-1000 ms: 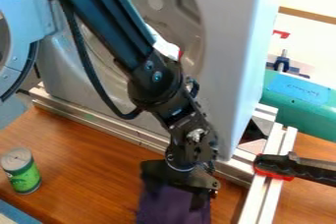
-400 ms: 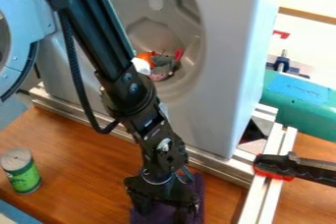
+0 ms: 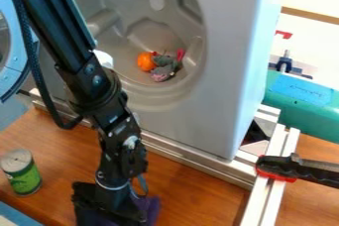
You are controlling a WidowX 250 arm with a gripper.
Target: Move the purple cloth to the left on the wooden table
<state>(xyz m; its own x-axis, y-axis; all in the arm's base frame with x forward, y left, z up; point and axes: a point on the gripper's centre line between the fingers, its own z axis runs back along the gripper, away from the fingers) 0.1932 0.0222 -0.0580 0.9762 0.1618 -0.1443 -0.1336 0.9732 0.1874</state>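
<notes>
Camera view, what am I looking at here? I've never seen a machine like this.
The black machine is a robot arm, seen by a fixed camera looking down at a slant. It comes in from the upper left, and its end effector, the grasping part, hangs at a purple cloth; whether it grips the cloth, I can't tell. On the wooden table, a green can stands at the picture's left. Behind is a big grey housing whose round hollow holds an orange ball and a small grey toy.
</notes>
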